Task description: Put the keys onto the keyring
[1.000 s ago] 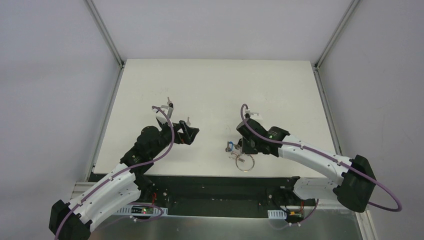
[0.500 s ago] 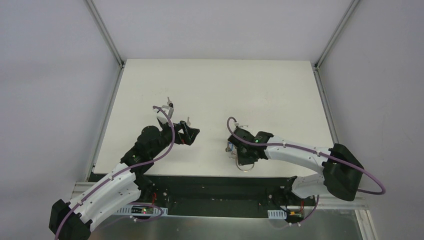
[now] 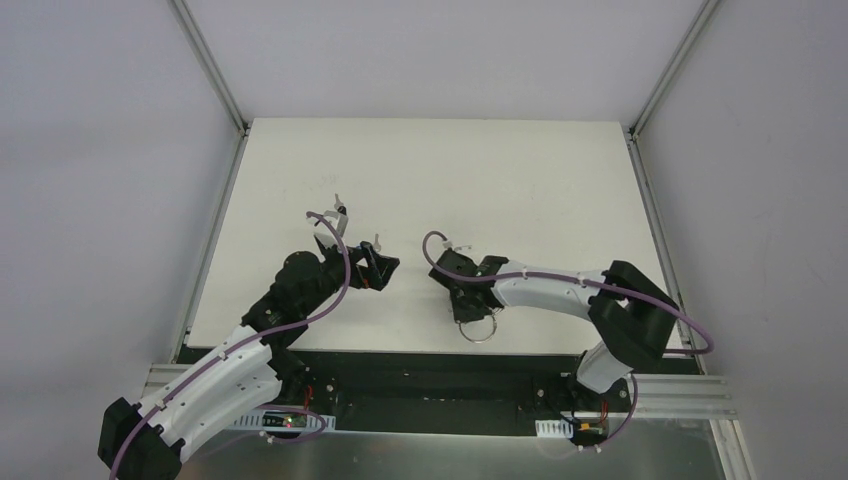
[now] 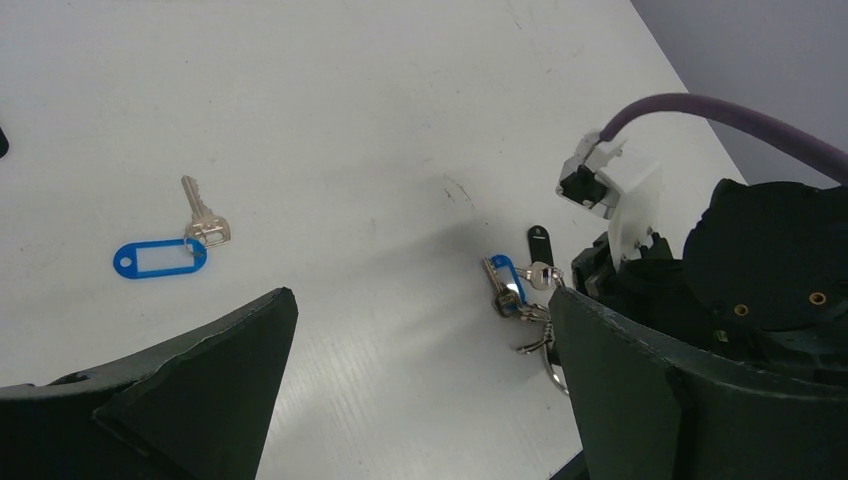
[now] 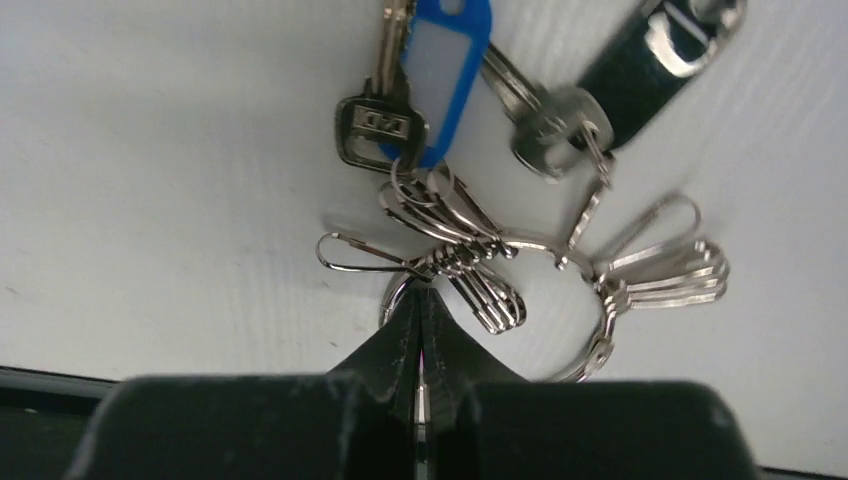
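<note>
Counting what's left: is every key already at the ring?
No, one key with a blue tag lies alone, well apart from the ring.

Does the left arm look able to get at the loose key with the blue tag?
Probably yes. The left gripper is open, and the key, with its blue tag, lies alone on the table ahead of it. The right gripper, shut on the keyring, sits off to the side.
</note>
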`<move>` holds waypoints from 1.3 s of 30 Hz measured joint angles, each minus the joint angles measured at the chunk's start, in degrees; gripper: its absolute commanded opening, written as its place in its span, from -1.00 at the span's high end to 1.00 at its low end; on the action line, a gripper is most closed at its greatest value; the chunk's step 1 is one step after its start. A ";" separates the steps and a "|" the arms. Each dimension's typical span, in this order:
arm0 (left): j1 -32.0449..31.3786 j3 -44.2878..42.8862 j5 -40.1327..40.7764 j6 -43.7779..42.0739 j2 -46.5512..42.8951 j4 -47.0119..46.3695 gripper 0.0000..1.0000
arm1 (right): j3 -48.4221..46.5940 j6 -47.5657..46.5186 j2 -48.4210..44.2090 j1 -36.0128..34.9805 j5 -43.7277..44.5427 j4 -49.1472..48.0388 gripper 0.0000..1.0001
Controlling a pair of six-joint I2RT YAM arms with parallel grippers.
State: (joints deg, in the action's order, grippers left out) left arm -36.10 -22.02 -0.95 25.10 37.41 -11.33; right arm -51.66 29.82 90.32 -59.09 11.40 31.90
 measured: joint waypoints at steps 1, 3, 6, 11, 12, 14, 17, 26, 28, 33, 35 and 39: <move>0.00 0.00 0.00 0.00 0.09 0.00 -0.98 | -1.29 -0.11 1.31 0.15 0.20 -0.61 1.00; 0.00 0.00 0.00 0.00 0.26 0.00 -0.98 | -4.09 -0.11 4.04 0.76 0.37 -1.97 1.00; 0.00 0.00 0.02 -0.02 0.61 0.02 -0.98 | -9.68 1.27 9.49 4.48 0.17 -6.03 1.00; 0.00 0.00 0.63 -0.02 1.46 0.00 -0.98 | -15.04 6.51 15.72 16.52 0.04 -15.96 1.00; 0.00 0.00 0.94 -0.02 1.66 0.00 -0.98 | -15.58 7.21 16.35 18.82 0.57 -17.09 1.00; 0.02 0.00 1.16 -0.02 2.01 0.00 -0.98 | -15.74 7.61 16.57 21.68 1.88 -17.88 1.00; 0.00 0.00 1.22 -0.02 2.19 0.00 -0.98 | -15.74 7.52 16.11 21.97 2.82 -18.16 1.00; 0.00 0.00 1.20 -0.02 2.34 0.00 -0.98 | -13.75 5.01 8.33 16.79 4.92 -18.12 1.00; 0.00 0.00 1.20 -0.02 2.34 0.00 -0.98 | -13.46 4.46 7.21 17.00 6.10 -18.14 1.00; 0.00 0.00 1.20 -0.02 2.34 0.00 -0.98 | -15.43 3.32 8.66 17.33 7.26 -17.79 1.00; 0.00 0.00 1.20 -0.02 2.32 0.00 -0.98 | -17.68 3.13 10.67 17.33 7.02 -17.84 1.00; 0.00 0.00 1.22 -0.02 2.21 0.02 -0.98 | -20.33 3.13 13.81 17.16 4.63 -18.29 1.00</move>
State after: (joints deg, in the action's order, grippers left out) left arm -36.10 -22.02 0.27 25.08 39.62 -11.31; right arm -71.99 32.95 104.14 -41.93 16.03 13.61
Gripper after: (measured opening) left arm 0.990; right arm 0.004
